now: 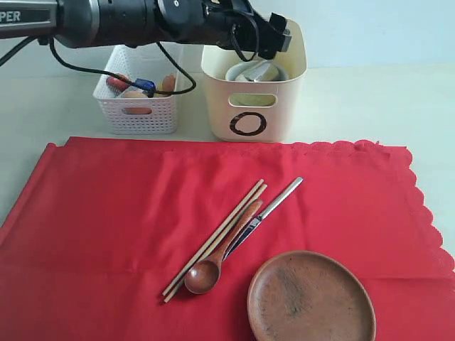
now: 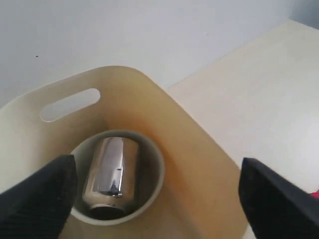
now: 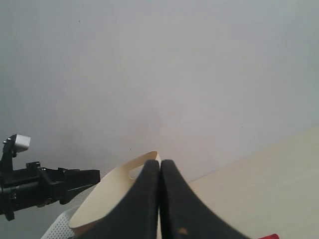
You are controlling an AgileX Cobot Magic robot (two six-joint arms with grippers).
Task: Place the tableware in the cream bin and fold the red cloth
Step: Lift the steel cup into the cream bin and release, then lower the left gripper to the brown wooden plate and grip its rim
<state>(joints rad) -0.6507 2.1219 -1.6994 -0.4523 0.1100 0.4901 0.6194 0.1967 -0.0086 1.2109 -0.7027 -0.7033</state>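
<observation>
Left gripper (image 2: 157,195) is hanging spread wide and empty over the cream bin (image 1: 286,106).
The steel cup (image 2: 110,174) is lying in the white bowl (image 2: 160,172) inside that bin, while the brown plate (image 1: 311,298), wooden spoon (image 1: 212,268), chopsticks (image 1: 213,238) and slim utensil (image 1: 276,204) are lying on the spread red cloth (image 1: 92,213). The right gripper (image 3: 159,199) is pressing its fingers together on nothing.

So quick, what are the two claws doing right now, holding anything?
Left gripper: open, empty, above the cream bin.
Right gripper: shut, nothing between its fingers.

Black cylindrical left arm (image 1: 106,21), white lettering; looping black cable (image 1: 75,68); left pincer (image 2: 157,199) matte black.
</observation>
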